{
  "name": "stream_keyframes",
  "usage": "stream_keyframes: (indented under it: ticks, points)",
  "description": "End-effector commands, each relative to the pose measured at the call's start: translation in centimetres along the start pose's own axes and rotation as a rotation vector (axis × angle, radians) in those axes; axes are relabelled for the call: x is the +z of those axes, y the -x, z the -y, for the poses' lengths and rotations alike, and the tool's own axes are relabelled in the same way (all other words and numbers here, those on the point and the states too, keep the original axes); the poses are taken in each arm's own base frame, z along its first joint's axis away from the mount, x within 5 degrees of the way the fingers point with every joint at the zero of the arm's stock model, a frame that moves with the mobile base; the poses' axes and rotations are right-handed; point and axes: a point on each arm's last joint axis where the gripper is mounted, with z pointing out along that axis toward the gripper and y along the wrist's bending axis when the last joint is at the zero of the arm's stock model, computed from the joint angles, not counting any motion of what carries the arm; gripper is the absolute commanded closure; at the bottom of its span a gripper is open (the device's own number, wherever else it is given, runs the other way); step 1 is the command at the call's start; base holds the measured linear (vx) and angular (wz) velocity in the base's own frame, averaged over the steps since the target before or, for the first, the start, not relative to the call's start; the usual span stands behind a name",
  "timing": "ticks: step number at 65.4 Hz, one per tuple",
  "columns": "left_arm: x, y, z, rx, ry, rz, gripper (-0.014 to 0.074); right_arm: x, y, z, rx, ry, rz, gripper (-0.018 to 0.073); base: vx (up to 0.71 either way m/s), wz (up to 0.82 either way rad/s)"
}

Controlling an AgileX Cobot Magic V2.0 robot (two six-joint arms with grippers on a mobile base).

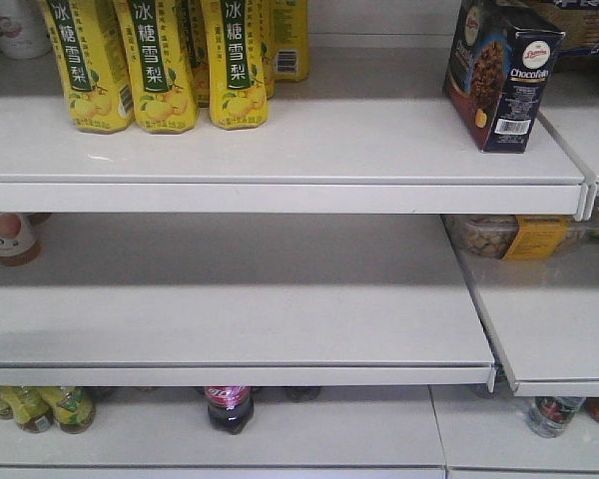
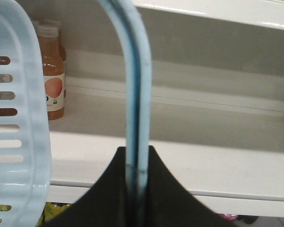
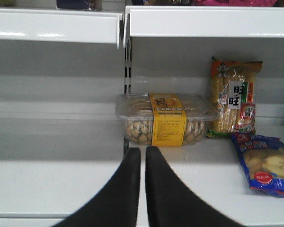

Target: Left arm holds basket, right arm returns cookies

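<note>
White metal shelving point(image 1: 280, 150), three tiers, lit w/ glare on front edges. Vertical seam point(image 1: 589, 195) at the top tier's right end joins a 2nd shelf bay. Grey back panel point(image 3: 57, 71) behind the tiers.

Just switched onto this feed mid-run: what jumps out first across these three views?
The yellow drink bottles crowd the top shelf's left, with the navy cookies box upright at its right end. In the left wrist view, the left gripper pinches the basket by its pale blue handle. The right gripper is shut and empty before a clear snack tub.
</note>
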Motion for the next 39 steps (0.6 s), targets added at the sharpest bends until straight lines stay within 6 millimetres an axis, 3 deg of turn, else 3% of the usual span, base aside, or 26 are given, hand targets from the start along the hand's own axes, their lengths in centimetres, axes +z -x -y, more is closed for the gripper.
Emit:
stream_keyframes:
  ticks: [1,12,39]
  points:
    - [-0.47,1.98,0.37,0.031,-0.024,0.15,0.0599,-0.19,0.79,0.05,-0.015,-0.01,0.14,0.0566,0.0,0.0]
    - [-0.47,1.98,0.37,0.031,-0.024,0.15,0.0599,-0.25,-0.11,0.0,-0.01,-0.005,0.121,0.0566,0.0,0.0]
    - [-0.47,1.98,0.37,0.031,-0.024,0.15,0.0599,-0.26,-0.03,0.01,0.017,-0.003,0.13,0.0566,0.0,0.0]
